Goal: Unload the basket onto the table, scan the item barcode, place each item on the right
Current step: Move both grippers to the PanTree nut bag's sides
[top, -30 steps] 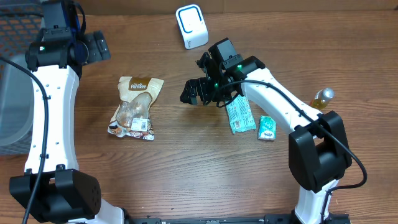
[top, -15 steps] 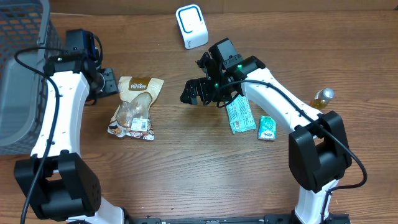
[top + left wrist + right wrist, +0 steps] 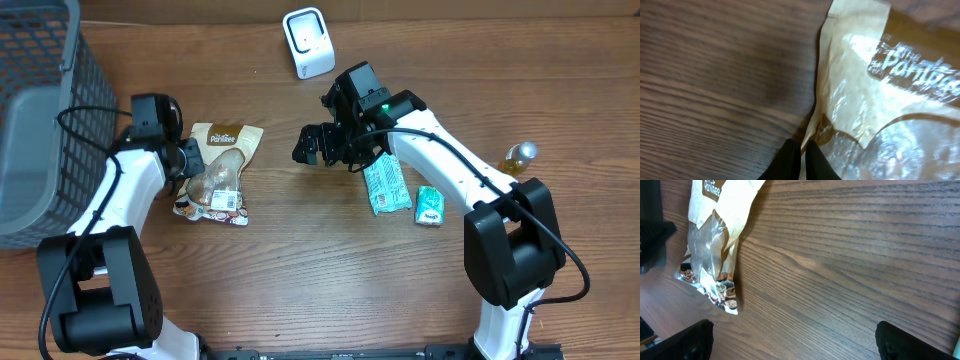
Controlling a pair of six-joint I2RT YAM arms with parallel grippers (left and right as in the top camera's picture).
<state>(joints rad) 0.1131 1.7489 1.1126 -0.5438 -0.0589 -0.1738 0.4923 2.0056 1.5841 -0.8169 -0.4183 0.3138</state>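
Over the last second the left arm has swung away from the basket (image 3: 40, 120) and come down to the snack bag (image 3: 218, 172). The left tool (image 3: 185, 160) has gone from wide apart to nearly together. The right arm has barely shifted.

The snack bag is a tan pouch with white lettering on a brown panel across its top and a glossy clear window over brown pieces. A white label sits near its lower end. It lies flat on the bench (image 3: 300, 270), left of centre, with its printed top toward the far edge.

Counted from overhead, there is one snack bag, two green packets (image 3: 386, 186) (image 3: 429, 205), one white scanner (image 3: 308, 42), one small bottle (image 3: 519, 155) and one wire basket.

The left tool sits against the bag's left edge, about halfway along it. From the left wrist, its dark fingers (image 3: 787, 162) stand almost together at the crinkled border of the bag (image 3: 880, 90). A thin pale strip runs between them, so they seem to pinch that edge, though the view is close and blurred.

The right tool (image 3: 320, 145) hangs with its jaws spread wide and holding nothing. It is over bare wood between the bag and the green packets. In its own view the bag (image 3: 715, 250) lies well off to the upper left.
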